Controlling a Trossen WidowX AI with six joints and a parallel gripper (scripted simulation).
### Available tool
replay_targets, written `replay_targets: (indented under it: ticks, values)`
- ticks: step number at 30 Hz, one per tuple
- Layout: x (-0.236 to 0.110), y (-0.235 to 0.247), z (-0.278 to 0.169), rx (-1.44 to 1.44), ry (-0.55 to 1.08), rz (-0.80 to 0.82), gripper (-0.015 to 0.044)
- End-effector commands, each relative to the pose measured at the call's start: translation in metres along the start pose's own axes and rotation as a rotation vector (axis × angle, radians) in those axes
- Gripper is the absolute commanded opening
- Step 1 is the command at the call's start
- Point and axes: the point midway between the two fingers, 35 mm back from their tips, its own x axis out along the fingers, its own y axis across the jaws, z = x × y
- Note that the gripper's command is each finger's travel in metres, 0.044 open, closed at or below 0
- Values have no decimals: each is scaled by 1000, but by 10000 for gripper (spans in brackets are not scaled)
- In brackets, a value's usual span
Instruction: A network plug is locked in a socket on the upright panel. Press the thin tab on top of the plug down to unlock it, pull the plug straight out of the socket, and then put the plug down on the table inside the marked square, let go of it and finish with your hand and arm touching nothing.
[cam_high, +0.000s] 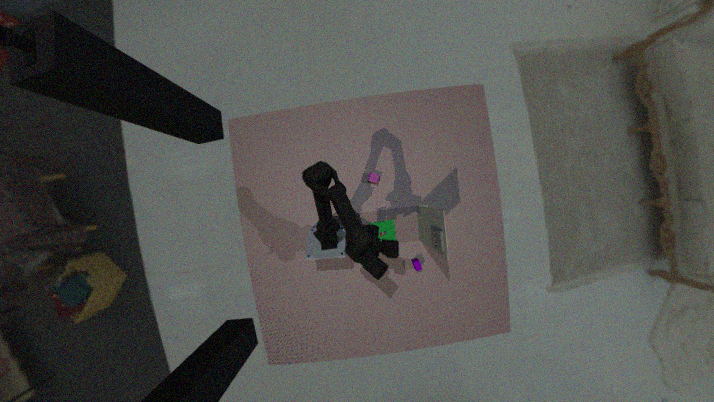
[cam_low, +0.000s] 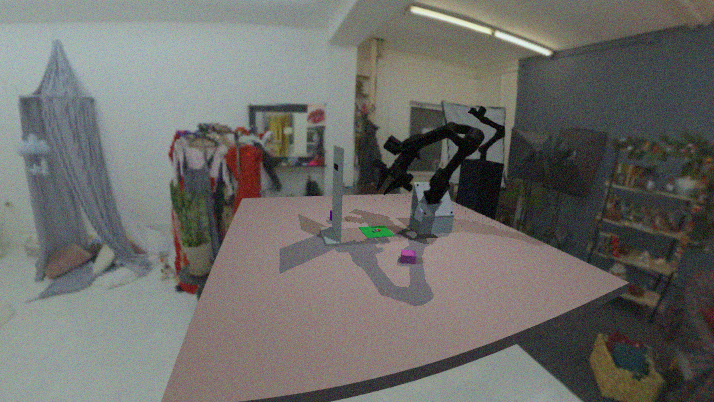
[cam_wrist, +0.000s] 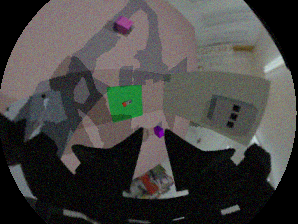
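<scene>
The small plug (cam_high: 383, 233) (cam_low: 376, 231) (cam_wrist: 127, 103), with red and pale parts, lies on the green marked square (cam_high: 390, 225) (cam_wrist: 134, 91) near its middle. The upright grey panel (cam_high: 427, 218) (cam_low: 338, 200) (cam_wrist: 182, 95) stands beside the square. Its socket block (cam_wrist: 216, 111) shows three dark openings in the wrist view, with no plug seen in them. My gripper (cam_wrist: 153, 130) is open, with nothing between its fingers. It hangs above the table, apart from the plug and panel. The plug's tab is too small to make out.
A magenta block (cam_high: 374, 178) (cam_low: 408, 256) (cam_wrist: 123, 25) lies on the table on one side of the square. A purple block (cam_high: 417, 264) (cam_wrist: 159, 131) lies on the other side, near the panel. The arm's grey base (cam_high: 320, 251) (cam_low: 442, 223) stands opposite the panel.
</scene>
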Motion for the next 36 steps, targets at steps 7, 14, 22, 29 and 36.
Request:
replay_targets:
  ticks: [7, 14, 22, 29, 36]
  values:
    - [-28, -18, 2, -11, 0, -4, 156]
    - [-49, -28, 6, -14, -8, -10, 156]
    - [-54, -30, 8, -14, -10, -12, 287]
    - [-54, -30, 8, -14, -10, -12, 440]
    - [-54, -30, 8, -14, -10, -12, 440]
